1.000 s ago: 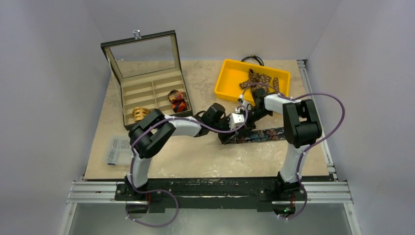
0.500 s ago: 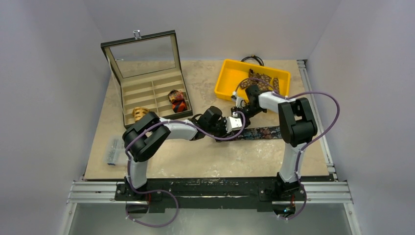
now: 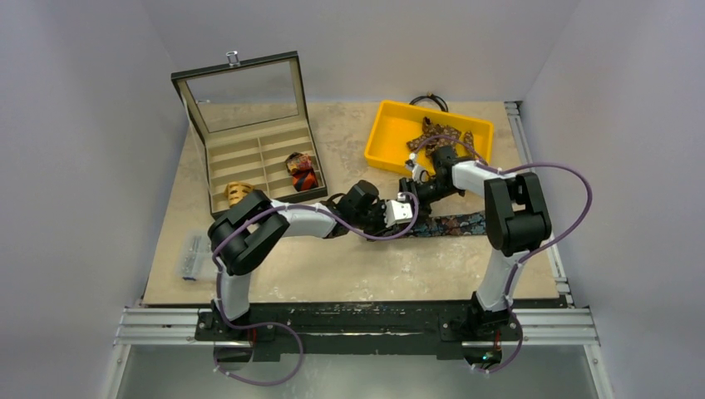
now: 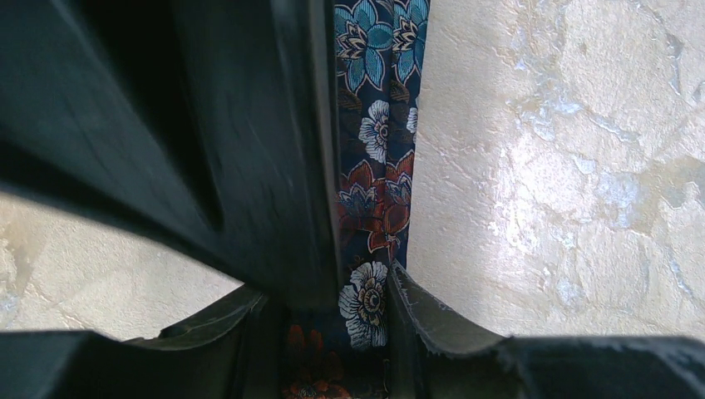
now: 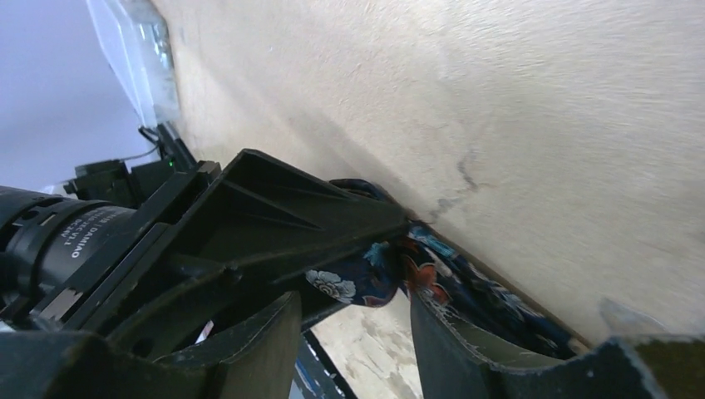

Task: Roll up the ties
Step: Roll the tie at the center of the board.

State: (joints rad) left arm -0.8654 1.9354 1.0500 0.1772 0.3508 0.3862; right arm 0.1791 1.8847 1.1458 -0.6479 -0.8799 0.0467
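Observation:
A navy floral tie (image 3: 453, 224) lies flat on the table, running right from my left gripper (image 3: 405, 213). In the left wrist view the strip (image 4: 378, 125) passes between the jaws of the left gripper (image 4: 332, 299), which is shut on its near end. My right gripper (image 3: 420, 189) hovers just behind, and the wrist view shows this right gripper (image 5: 353, 303) open, the navy tie at its fingertips. The tie's folded end (image 5: 366, 278) sits just past its tips, under the left gripper's finger. A brown dotted tie (image 3: 439, 133) lies in the yellow bin (image 3: 387, 137). Red-orange (image 3: 301, 172) and tan (image 3: 239, 193) coils sit in the box.
The compartment box (image 3: 249, 154) stands open at the back left, its glass lid upright. A black cable loop (image 3: 430, 100) lies behind the bin. A clear plastic bag (image 3: 193, 253) rests near the table's left edge. A metal rail (image 3: 540, 208) runs along the right edge.
My right gripper has opened. My left gripper has narrowed onto the tie's end, and its arm has shifted slightly.

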